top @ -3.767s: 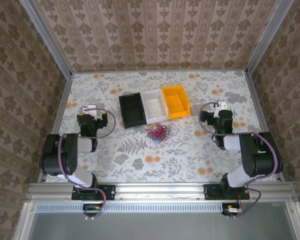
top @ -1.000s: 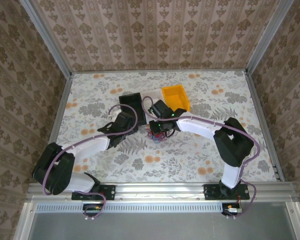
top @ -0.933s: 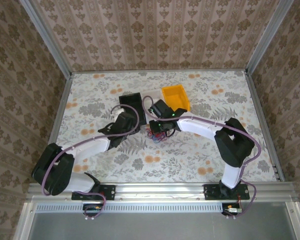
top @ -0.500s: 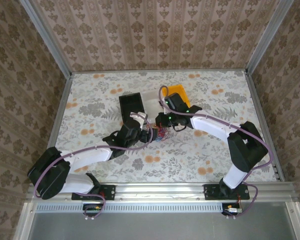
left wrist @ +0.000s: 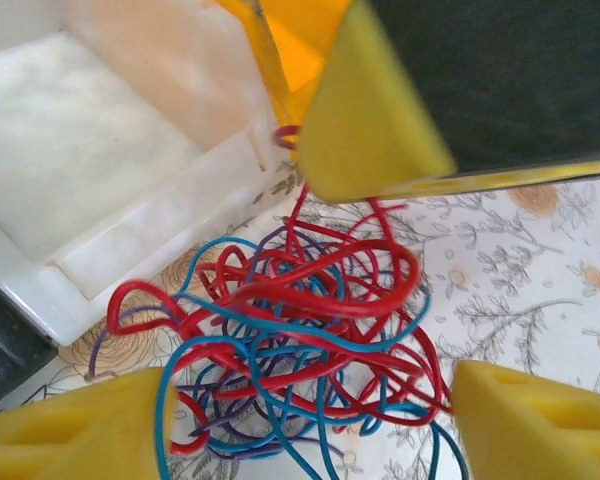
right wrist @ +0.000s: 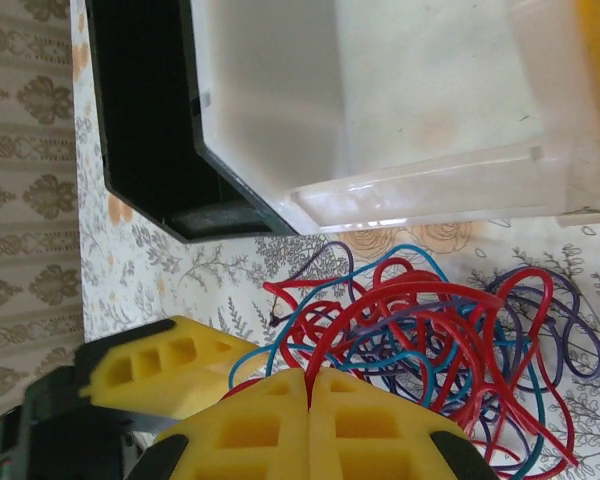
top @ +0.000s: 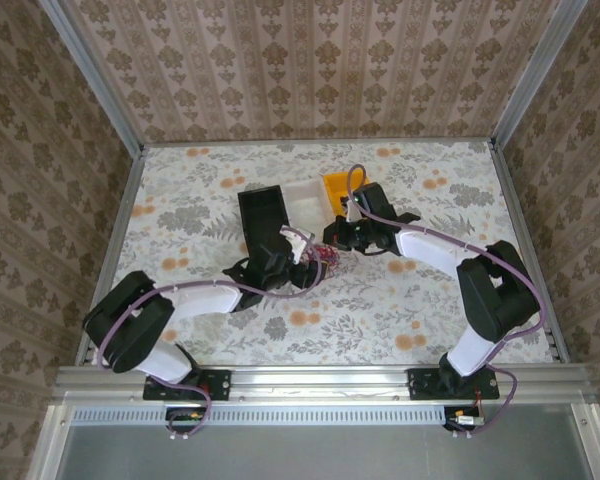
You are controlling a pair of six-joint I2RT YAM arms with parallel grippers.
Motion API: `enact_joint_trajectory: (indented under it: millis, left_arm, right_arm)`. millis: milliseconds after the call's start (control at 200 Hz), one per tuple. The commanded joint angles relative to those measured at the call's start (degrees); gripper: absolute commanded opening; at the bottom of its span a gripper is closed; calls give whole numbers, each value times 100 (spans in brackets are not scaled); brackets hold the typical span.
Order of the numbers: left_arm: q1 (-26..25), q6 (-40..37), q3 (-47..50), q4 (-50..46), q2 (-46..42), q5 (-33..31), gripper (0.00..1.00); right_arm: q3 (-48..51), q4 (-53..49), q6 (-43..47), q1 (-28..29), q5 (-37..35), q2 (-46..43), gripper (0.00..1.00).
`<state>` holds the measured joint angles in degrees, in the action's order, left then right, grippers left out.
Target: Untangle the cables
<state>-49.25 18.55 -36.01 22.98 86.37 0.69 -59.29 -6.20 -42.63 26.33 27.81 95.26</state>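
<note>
The cables (top: 323,262) are a small tangle of red, blue and dark purple loops on the flowered table, just in front of the white bin. In the left wrist view the cables (left wrist: 300,320) lie between my left gripper's (left wrist: 310,425) yellow fingers (left wrist: 70,425), which stand wide apart and open around the heap. My right gripper (right wrist: 308,378) is shut, pinching a red cable (right wrist: 380,310) that arches up out of the tangle (right wrist: 440,335). From above, the left gripper (top: 305,272) sits at the tangle's near-left and the right gripper (top: 337,240) at its far side.
Three bins stand in a row behind the tangle: a black bin (top: 263,215), a white bin (top: 302,193) and an orange bin (top: 335,185). The white bin's front wall (right wrist: 430,190) is very close to the cables. The right gripper's fingers (left wrist: 370,110) hang just above the heap.
My left gripper has slid right until its open fingers straddle the tangle. My right arm has swung right and back, uncovering the white bin, while staying at the tangle's far edge.
</note>
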Motion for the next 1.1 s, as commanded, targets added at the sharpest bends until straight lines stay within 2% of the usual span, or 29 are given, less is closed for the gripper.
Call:
enact_joint_trajectory:
  millis: [0, 155, 200, 305, 500, 635, 755, 855, 965, 1015, 1050, 1095]
  left_arm:
    - [265, 335, -19, 690, 302, 223, 60]
    - [537, 986, 68, 1460, 824, 467, 28]
    - [578, 1140, 68, 1547, 928, 420, 22]
    - [628, 1372, 56, 1487, 1027, 189, 0]
    - [611, 1457, -99, 413, 678, -628, 0]
    - [610, 1489, -160, -658, 277, -1518, 0]
    - [627, 1461, -148, -1274, 16, -1949, 0]
    - [658, 1395, -82, -1376, -107, -1923, 0]
    - [541, 819, 85, -430, -253, -785, 0]
    - [422, 641, -17, -209, -246, -376, 20]
    - [339, 520, -158, -228, -194, -133, 42]
    - [271, 405, -366, -275, -92, 173, 66]
  right_arm:
    - [109, 216, -269, -73, 253, -241, 0]
    - [222, 234, -324, -134, 201, -348, 0]
    - [261, 248, -356, -160, 188, -372, 0]
    - [326, 292, -388, -239, 173, -445, 0]
    - [457, 230, -386, -445, -147, -719, 0]
    - [664, 11, -406, -580, -1102, -1142, 0]
    - [918, -198, -483, -619, -1994, -1512, 0]
    - [1177, -223, -682, -667, -2518, -1883, 0]
    - [1226, 10, -565, -686, -2090, -1811, 0]
    - [1143, -28, -506, -681, -1844, -1691, 0]
    - [1122, -17, -500, -681, -1730, -1643, 0]
    - [1128, 44, -509, -677, -1664, -1610, 0]
